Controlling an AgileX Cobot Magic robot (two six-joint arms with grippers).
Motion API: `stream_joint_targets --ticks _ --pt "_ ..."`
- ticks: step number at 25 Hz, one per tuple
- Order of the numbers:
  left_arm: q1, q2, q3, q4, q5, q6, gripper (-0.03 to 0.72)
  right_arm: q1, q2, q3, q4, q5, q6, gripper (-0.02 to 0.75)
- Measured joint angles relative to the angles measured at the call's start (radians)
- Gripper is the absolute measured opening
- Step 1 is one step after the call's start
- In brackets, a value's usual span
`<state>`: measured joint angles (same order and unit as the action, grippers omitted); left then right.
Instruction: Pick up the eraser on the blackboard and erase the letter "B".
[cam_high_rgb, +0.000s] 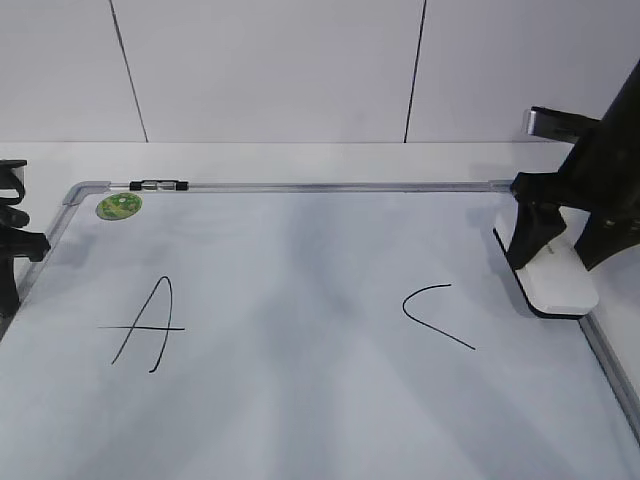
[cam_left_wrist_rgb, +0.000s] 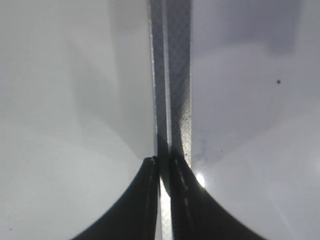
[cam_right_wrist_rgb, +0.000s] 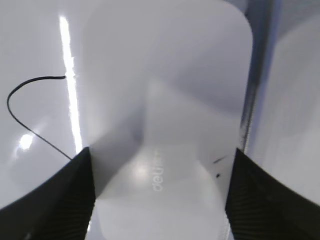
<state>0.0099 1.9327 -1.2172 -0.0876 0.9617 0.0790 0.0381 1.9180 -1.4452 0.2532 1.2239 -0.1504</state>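
Letters number two on the blackboard (cam_high_rgb: 300, 420); right fingers (cam_right_wrist_rgb: 160, 200) clamp one eraser (cam_right_wrist_rgb: 165, 90), left fingers (cam_left_wrist_rgb: 165, 170) together.

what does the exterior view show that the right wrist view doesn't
Only the exterior view shows the letter A, the green sticker, the marker on the top frame, and the left claw at the board's left edge. Only the right wrist view shows the grey print on the eraser. Both show the eraser, the right claw around it, the C and the blackboard.
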Motion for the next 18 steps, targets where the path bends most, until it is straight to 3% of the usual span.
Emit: stream_joint_targets --ticks 18 --pt "0.000 0.000 0.000 0.000 0.000 0.000 0.032 0.000 0.063 0.000 -0.031 -0.030 -0.003 0.550"
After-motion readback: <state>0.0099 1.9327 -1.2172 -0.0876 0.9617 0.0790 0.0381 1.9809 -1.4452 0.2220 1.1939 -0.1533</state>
